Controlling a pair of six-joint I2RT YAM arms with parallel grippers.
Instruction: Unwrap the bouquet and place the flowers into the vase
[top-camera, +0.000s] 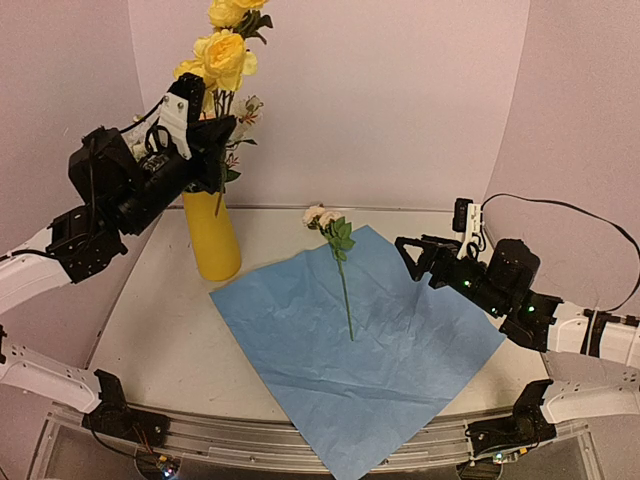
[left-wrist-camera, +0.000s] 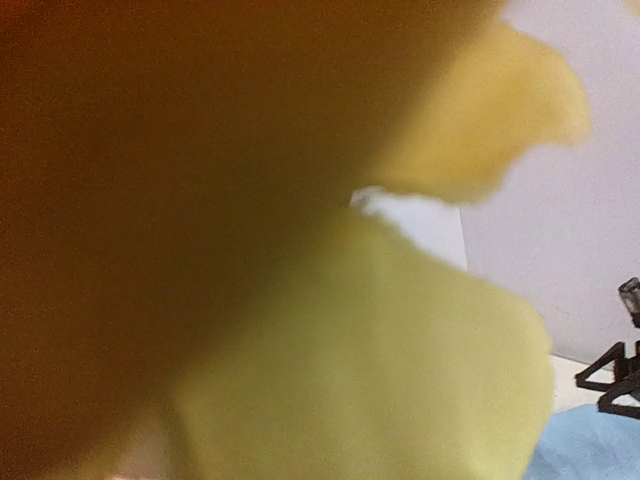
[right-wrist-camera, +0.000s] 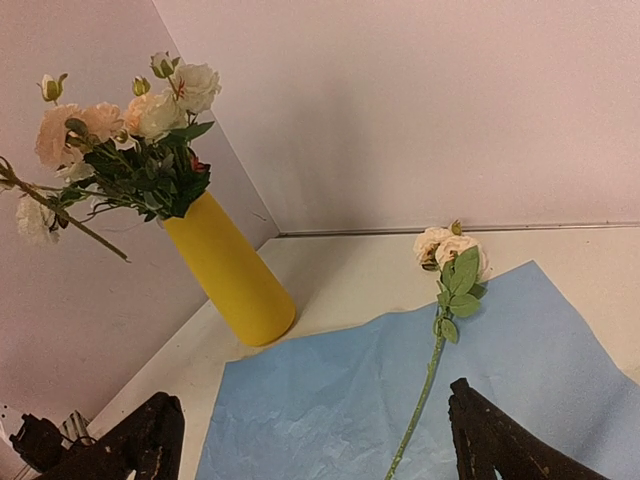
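Observation:
The yellow vase stands at the back left and holds white and pink flowers. My left gripper hovers at the vase mouth, shut on the stems of yellow flowers that rise above it. Their petals fill the left wrist view and hide the fingers. The bouquet's blue paper lies spread flat, with one pale rose on its long stem lying on it. My right gripper hangs open over the paper's right side, short of the stem.
Pale pink walls close in the white table at the back and on both sides. The paper's near corner overhangs the front rail. The lower end of the held yellow flowers hangs free outside the vase.

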